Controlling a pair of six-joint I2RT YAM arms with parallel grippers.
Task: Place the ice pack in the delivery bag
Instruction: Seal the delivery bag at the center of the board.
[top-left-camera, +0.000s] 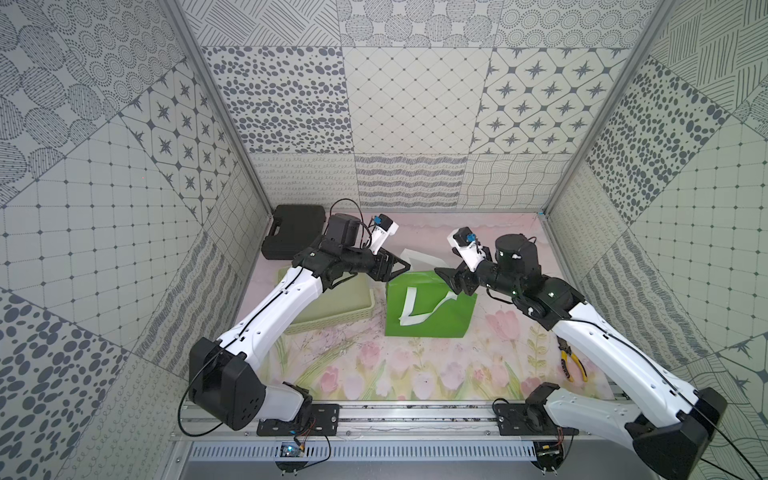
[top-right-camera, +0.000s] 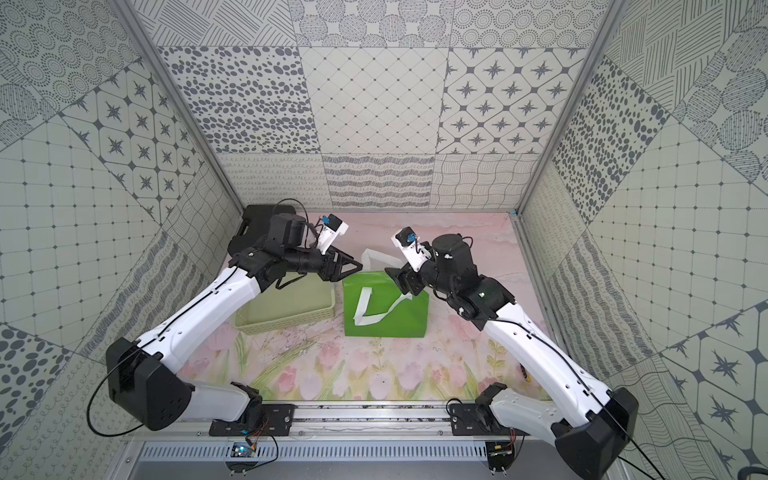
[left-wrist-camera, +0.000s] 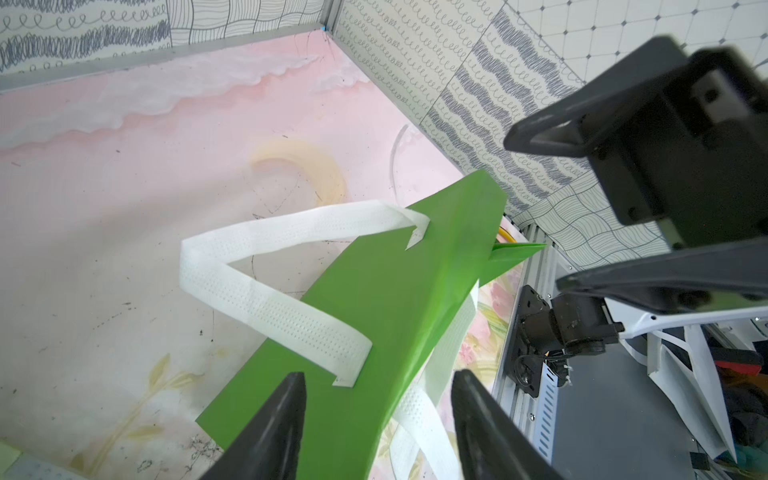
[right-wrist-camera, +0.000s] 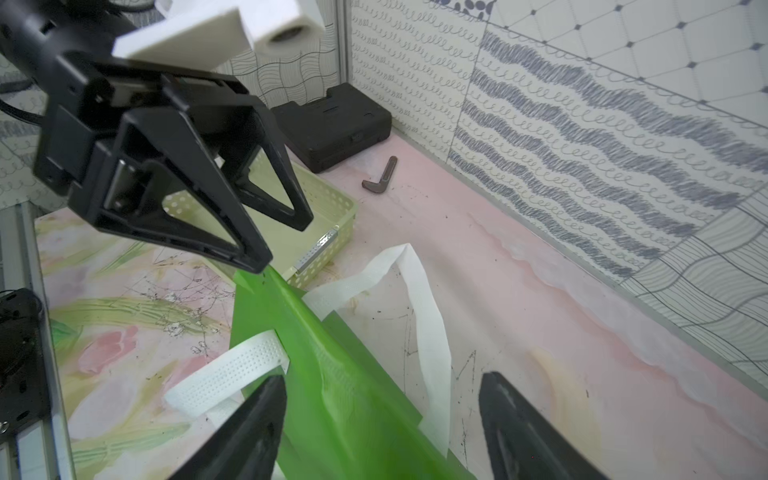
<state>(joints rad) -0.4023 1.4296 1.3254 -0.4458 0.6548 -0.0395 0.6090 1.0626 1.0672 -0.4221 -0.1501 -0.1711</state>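
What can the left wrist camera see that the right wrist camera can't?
Only the left wrist view shows the right arm's jaws, standing open. Only the right wrist view shows the black case, a small dark L-shaped tool and the left arm's jaws. Both show the green delivery bag and its white straps on the pink mat.

Both top views look steeply down from high over the near edge, side by side, taking in the whole worktop (top-left-camera: 374, 374). Each wrist view sits close behind its own hand, looking out past it: left hand (left-wrist-camera: 379, 374), right hand (right-wrist-camera: 384, 376). Both share the bag (left-wrist-camera: 374, 299) between them.
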